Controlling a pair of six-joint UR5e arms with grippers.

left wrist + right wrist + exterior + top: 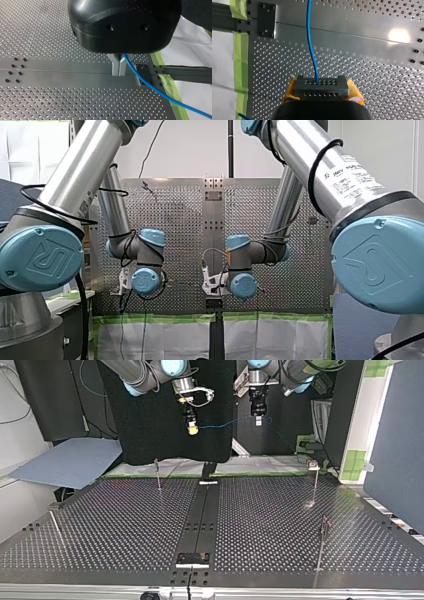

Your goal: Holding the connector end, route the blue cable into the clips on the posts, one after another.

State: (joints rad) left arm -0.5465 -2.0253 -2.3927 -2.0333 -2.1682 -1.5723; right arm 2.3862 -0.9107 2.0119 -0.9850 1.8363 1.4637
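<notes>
The blue cable (225, 424) hangs in the air between my two grippers, above the table's far edge in the top view. My left gripper (258, 421), black with metal fingers, is shut on the cable (150, 86), which comes out at the base of the fingers and runs off to one side. My right gripper (192, 429) has yellow pads (289, 93) shut on a dark connector block (321, 85); the cable (310, 45) runs straight ahead from it. Thin posts stand on the perforated table: one (158, 474) at the far left, one with a clip (314, 477) at the far right, one (322, 542) nearer on the right.
A leaning post (55, 521) stands at the table's left edge in the top view. A dark centre rail (202, 510) runs down the table with a small plate (192, 559) at its near end. Green tape (240, 45) edges the table (50, 100).
</notes>
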